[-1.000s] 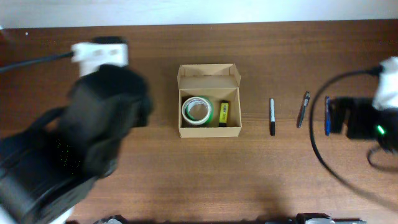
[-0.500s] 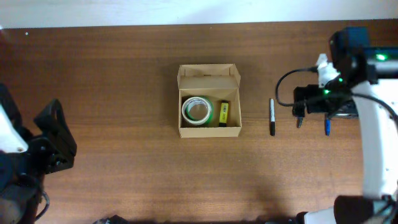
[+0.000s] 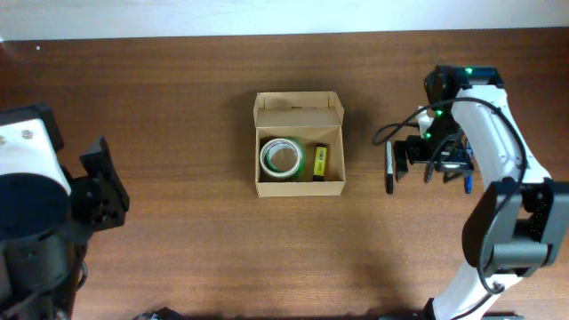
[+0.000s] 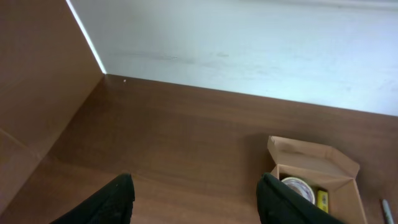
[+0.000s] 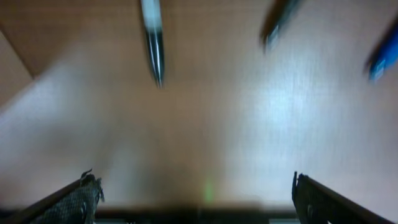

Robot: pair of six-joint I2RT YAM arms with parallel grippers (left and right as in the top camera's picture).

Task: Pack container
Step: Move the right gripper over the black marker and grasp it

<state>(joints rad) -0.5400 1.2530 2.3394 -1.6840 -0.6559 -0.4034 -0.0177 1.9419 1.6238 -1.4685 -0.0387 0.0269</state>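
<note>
The container (image 3: 300,147) is a small tan cardboard box in the middle of the table, with its flap lid open at the back. It holds a roll of tape (image 3: 282,158) and a yellow item (image 3: 319,161). The container also shows in the left wrist view (image 4: 314,163). My left gripper (image 3: 100,182) is open and empty, far left of the box (image 4: 199,205). My right gripper (image 3: 433,158) is open and empty (image 5: 199,199), hovering over the pens. These are a black marker (image 3: 388,167) (image 5: 152,37), a dark pen (image 5: 277,22) and a blue pen (image 3: 466,181) (image 5: 382,56).
A white wall runs along the table's far edge (image 4: 249,50). Bare wood lies between the box and the black marker, and between the box and my left arm. The right arm's cable loops above the pens (image 3: 400,132).
My right arm has swung in from the right edge to hover over the pens. My left arm has drawn back toward the lower left corner. The box and its contents have not moved.
</note>
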